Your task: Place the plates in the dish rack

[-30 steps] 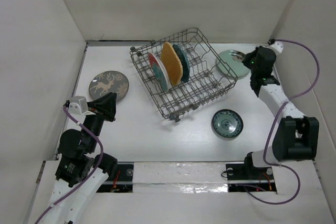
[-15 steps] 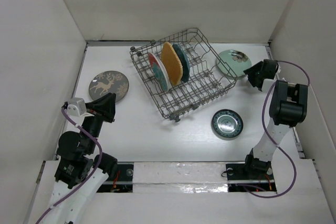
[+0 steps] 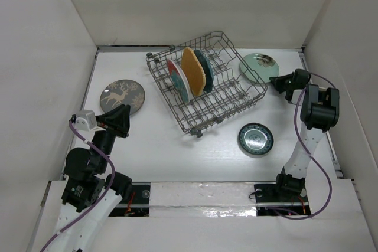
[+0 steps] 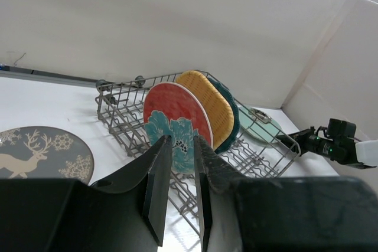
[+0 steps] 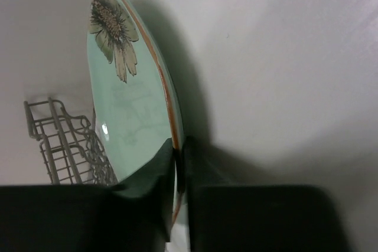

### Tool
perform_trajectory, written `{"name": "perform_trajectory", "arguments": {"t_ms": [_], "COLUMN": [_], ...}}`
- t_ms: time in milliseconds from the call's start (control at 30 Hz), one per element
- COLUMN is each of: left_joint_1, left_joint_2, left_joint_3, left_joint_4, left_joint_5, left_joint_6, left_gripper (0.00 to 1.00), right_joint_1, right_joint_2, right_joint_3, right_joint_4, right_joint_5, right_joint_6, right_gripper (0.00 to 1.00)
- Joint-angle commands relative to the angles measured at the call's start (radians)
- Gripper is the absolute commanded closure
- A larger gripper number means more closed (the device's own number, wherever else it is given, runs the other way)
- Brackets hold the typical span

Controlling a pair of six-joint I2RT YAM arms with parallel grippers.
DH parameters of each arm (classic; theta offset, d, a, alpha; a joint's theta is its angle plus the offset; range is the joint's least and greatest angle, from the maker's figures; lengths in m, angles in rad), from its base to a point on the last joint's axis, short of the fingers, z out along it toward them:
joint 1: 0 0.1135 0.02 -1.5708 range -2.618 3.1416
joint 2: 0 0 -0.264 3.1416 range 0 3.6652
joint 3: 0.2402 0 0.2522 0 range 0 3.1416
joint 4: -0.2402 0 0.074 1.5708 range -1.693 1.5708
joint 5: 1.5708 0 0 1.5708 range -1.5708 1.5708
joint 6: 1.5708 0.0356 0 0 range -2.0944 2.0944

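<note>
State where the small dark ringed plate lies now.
Overhead view: the ringed plate lies flat at right, just near-side of the dish rack, not touching it.

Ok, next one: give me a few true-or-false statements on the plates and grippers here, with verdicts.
1. Three plates stand upright in the dish rack. True.
2. The grey deer plate is in the rack. False: it lies flat on the table, left of the rack.
3. The right gripper pinches the rim of the pale mint plate. True.
4. The left gripper holds a plate. False: nothing is between its fingers.
5. The small dark ringed plate lies on the table, outside the rack. True.
</note>
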Motion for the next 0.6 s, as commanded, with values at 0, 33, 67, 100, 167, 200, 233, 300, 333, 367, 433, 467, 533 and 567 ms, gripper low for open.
{"name": "perform_trajectory", "arguments": {"t_ms": [0,33,67,100,167,200,233,300,333,367,433,467,533,567], "left_joint_1": [0.001,0.001,0.001,0.001,0.001,0.001,0.001,0.001,0.001,0.001,0.001,0.001,0.001,0.001], "left_joint_2": [0.003,0.003,0.008,0.011,0.02,0.022,0.02,0.011,0.008,0.004,0.002,0.003,0.011,0.019], "left_joint_3": [0.0,-0.001,-0.003,-0.001,0.0,0.002,0.002,0.0,-0.001,-0.001,-0.001,-0.001,-0.003,0.0], "left_joint_4": [0.044,0.044,0.046,0.047,0.046,0.046,0.044,0.046,0.046,0.044,0.046,0.046,0.046,0.044], "left_joint_5": [-0.008,-0.006,-0.006,-0.005,0.0,0.003,0.003,0.003,0.003,0.003,0.007,0.009,0.015,0.015], "left_joint_6": [0.003,0.003,0.004,0.003,0.004,0.004,0.003,0.003,0.004,0.003,0.003,0.004,0.003,0.004], "left_gripper": [0.81,0.81,0.81,0.81,0.81,0.81,0.81,0.81,0.81,0.81,0.81,0.81,0.81,0.81], "right_joint_1": [0.002,0.002,0.002,0.002,-0.007,-0.007,-0.007,-0.007,-0.007,-0.007,0.006,0.017,0.039,0.048], "right_joint_2": [0.032,0.016,0.001,-0.017,-0.083,-0.112,-0.146,-0.255,-0.292,-0.33,-0.436,-0.467,-0.549,-0.574], "right_joint_3": [-0.018,-0.029,-0.066,-0.083,-0.115,-0.123,-0.129,-0.133,-0.136,-0.141,-0.149,-0.152,-0.158,-0.156], "right_joint_4": [0.068,0.089,0.122,0.164,0.192,0.185,0.173,0.113,0.091,0.078,0.029,0.021,0.013,0.008], "right_joint_5": [-0.024,-0.021,-0.009,0.0,0.022,0.035,0.054,0.113,0.141,0.199,0.259,0.319,0.357,0.39], "right_joint_6": [0.092,0.101,0.11,0.121,0.118,0.094,0.075,-0.012,-0.038,-0.067,-0.142,-0.164,-0.215,-0.233], "right_gripper": [0.99,1.0,1.0,1.0,1.0,1.0,1.0,1.0,1.0,1.0,1.0,1.0,1.0,1.0]}}
